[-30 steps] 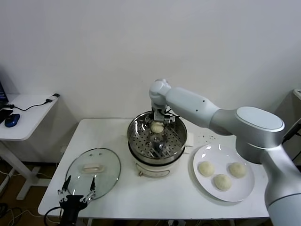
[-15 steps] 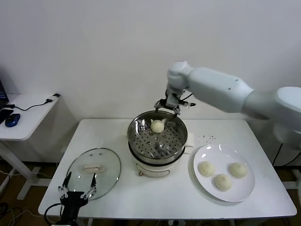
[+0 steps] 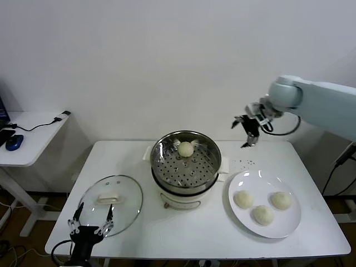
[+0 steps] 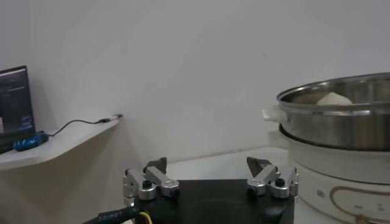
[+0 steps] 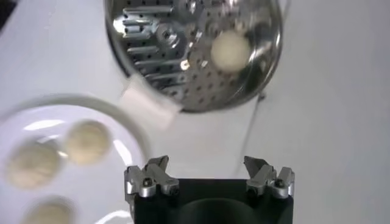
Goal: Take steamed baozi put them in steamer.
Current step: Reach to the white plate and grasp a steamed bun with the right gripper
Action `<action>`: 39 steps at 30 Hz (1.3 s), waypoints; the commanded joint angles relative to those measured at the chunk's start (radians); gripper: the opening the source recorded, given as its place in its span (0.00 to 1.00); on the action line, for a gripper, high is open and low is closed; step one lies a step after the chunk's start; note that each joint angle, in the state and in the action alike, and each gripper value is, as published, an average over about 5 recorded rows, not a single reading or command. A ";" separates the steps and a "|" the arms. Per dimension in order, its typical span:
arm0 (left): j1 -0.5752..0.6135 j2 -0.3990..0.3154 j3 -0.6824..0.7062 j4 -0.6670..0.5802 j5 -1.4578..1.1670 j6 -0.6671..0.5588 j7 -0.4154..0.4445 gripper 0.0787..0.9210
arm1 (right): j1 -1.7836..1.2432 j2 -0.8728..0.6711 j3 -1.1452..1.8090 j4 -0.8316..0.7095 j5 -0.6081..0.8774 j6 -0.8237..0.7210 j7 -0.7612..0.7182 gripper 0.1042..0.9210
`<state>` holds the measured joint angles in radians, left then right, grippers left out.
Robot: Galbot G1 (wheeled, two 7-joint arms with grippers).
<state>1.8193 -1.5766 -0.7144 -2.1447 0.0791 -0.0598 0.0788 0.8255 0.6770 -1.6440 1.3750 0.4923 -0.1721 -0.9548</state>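
The steel steamer point(image 3: 167, 167) stands mid-table on its cream pot base, with one steamed baozi point(image 3: 186, 149) resting at the back of its perforated floor. Three more baozi point(image 3: 243, 199) point(image 3: 263, 214) point(image 3: 281, 200) lie on the white plate point(image 3: 261, 179) to its right. My right gripper point(image 3: 243, 133) hangs open and empty in the air, right of the steamer and behind the plate. The right wrist view looks down on the steamer point(image 5: 152, 36), its baozi point(image 5: 230, 50) and the plate's baozi point(image 5: 87, 141) past that gripper point(image 5: 207, 164). My left gripper point(image 3: 93, 214) is parked open at the table's front left.
A round glass lid point(image 3: 122, 208) with a white handle lies front left, just beyond the left gripper. A small white block point(image 3: 224, 164) sits against the steamer's right side. A side desk point(image 3: 33, 136) with a blue mouse stands at the far left.
My right gripper rose out of the steamer and swung away to the right, empty; the baozi stayed on the steamer floor. The left arm has not moved.
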 commanded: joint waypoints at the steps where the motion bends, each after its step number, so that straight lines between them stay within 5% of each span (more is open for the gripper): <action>1: 0.002 0.003 -0.001 0.003 -0.002 -0.005 0.001 0.88 | -0.089 -0.174 -0.026 0.091 0.035 -0.160 -0.057 0.88; 15: 0.007 0.002 -0.003 0.014 -0.031 -0.012 0.001 0.88 | -0.522 -0.058 0.265 -0.004 -0.121 -0.164 0.001 0.88; 39: 0.011 -0.001 -0.014 0.041 -0.031 -0.014 -0.002 0.88 | -0.647 0.073 0.360 -0.154 -0.152 -0.163 0.024 0.88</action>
<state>1.8301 -1.5761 -0.7281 -2.1057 0.0492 -0.0732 0.0774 0.2231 0.7276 -1.3164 1.2518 0.3515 -0.3311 -0.9352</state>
